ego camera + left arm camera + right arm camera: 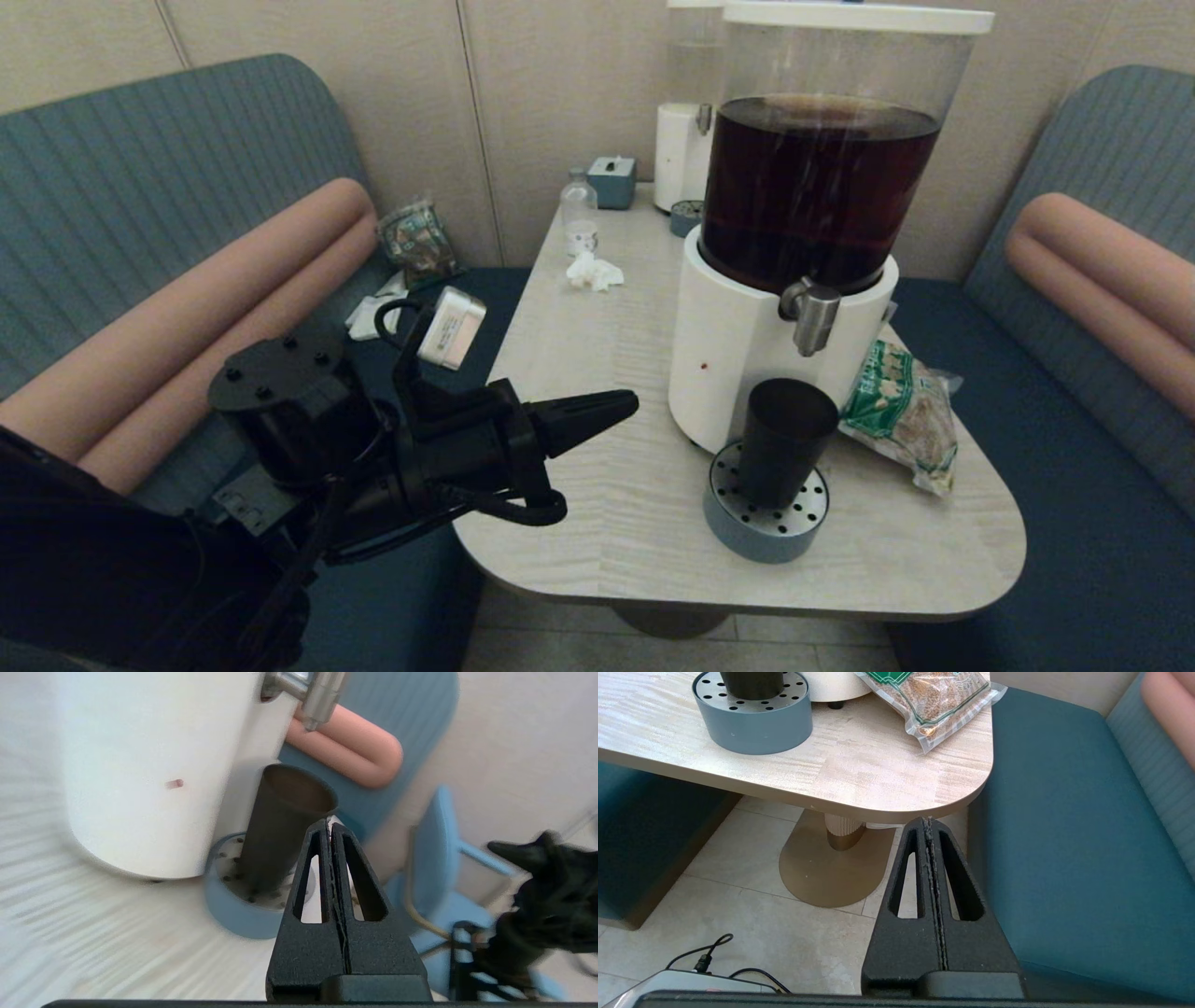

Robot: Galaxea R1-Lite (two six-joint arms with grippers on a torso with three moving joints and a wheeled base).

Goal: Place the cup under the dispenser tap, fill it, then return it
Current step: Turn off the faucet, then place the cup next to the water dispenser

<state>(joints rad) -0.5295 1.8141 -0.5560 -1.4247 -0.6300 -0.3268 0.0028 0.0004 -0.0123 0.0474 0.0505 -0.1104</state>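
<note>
Left gripper (624, 407) hovers over the table's (597, 485) left edge, fingers pressed together, holding nothing, aimed at the cup (786, 439). Cup sits upright on the drip tray (761, 532) near the front edge, under the tap (812, 315), likely positioned for filling. Right gripper (930, 823) parked below the table, closed.

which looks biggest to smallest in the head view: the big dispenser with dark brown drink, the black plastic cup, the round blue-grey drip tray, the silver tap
1. big dispenser
2. round blue-grey drip tray
3. black plastic cup, close to the tray
4. silver tap
</note>
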